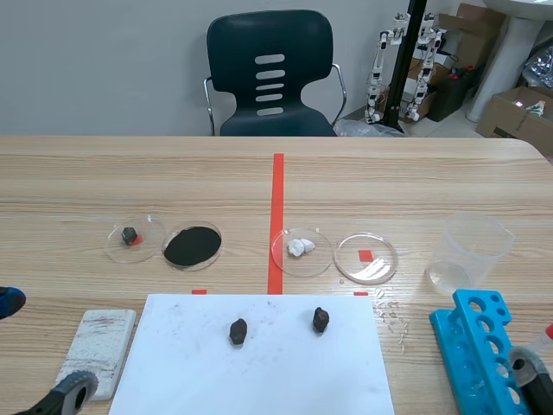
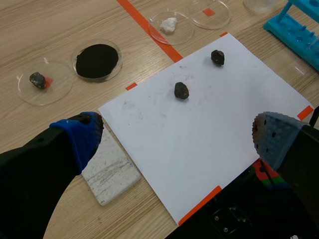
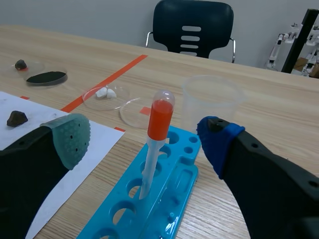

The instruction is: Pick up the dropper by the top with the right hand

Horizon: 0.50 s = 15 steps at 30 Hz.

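Dropper (image 3: 154, 149): upright in your blue rack (image 3: 178, 173), orange bulb up
Right gripper (image 3: 144, 133): fingers apart, flanking it
Left gripper (image 2: 178, 134): fingers apart over white paper (image 2: 199, 124)

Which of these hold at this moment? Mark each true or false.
1. The dropper stands upright in the blue rack. True.
2. The right gripper is shut on the dropper's bulb. False: it is open, fingers either side, not touching.
3. Two dark rocks lie on the white sheet. True.
4. The white lump lies on the sheet. False: it lies in a petri dish beyond it.
5. The left gripper holds a rock. False: it is open, holding nothing.
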Each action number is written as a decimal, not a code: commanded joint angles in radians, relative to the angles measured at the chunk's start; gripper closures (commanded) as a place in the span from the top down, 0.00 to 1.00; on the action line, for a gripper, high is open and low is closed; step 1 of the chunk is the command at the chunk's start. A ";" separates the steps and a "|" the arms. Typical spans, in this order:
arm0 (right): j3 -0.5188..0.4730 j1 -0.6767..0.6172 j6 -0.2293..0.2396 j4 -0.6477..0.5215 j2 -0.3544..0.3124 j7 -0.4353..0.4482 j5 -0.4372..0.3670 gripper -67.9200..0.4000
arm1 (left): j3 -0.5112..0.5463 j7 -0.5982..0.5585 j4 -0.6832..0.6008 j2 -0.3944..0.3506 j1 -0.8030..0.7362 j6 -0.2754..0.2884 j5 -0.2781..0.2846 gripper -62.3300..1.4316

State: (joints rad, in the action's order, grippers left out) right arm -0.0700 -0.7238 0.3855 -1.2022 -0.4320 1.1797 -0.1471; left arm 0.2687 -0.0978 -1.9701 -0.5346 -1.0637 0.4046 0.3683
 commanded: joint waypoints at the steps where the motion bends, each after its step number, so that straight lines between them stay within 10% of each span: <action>1: -0.009 0.012 0.000 -0.014 -0.008 0.015 -0.017 0.62 | 0.001 -0.013 -0.008 0.007 0.003 0.002 0.010 1.00; 15: -0.009 0.034 -0.003 -0.014 -0.009 -0.007 -0.016 0.42 | 0.001 -0.013 -0.008 0.007 0.003 0.002 0.010 1.00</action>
State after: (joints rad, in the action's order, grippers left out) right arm -0.0700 -0.6949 0.3817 -1.2022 -0.4320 1.1675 -0.1493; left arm 0.2687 -0.0978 -1.9701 -0.5346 -1.0637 0.4046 0.3683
